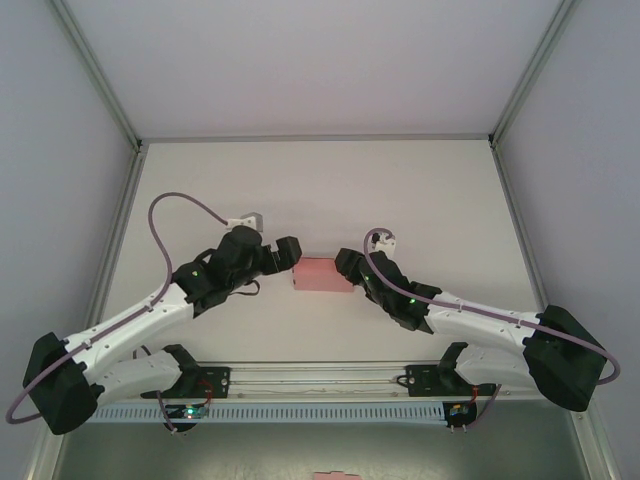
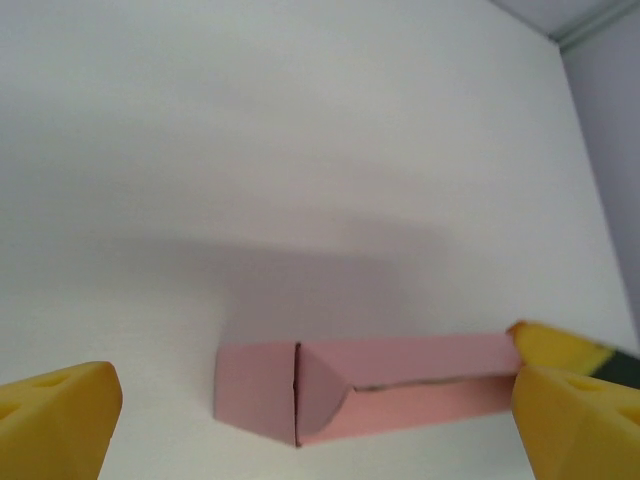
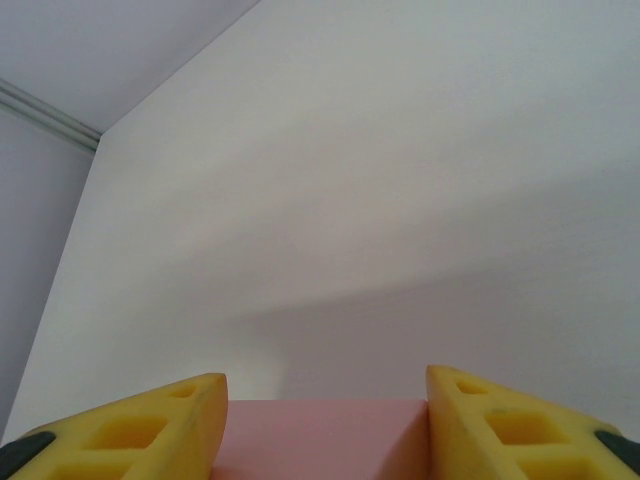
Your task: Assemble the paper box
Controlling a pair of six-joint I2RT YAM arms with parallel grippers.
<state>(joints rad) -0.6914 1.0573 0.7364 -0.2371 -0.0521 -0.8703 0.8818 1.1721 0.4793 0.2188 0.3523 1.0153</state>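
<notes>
At centre, L tool [image 1: 293,258] spread, R tool [image 1: 347,268] pinching paper box [image 1: 322,275], arms [image 1: 130,325] angled inward.

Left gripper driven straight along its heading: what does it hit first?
Probably the paper box, held just ahead above the table, between the open jaws of the left gripper; depth unclear.

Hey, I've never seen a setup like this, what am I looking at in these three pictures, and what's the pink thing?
Two robot arms are bolted to a white table. One picture looks down from above; the other two come from cameras on the wrists, so the yellow shapes are each arm's own fingers. The pink thing is a folded paper box held above the table. The right gripper clamps one end. The left gripper stands open at the other end, not gripping.
</notes>
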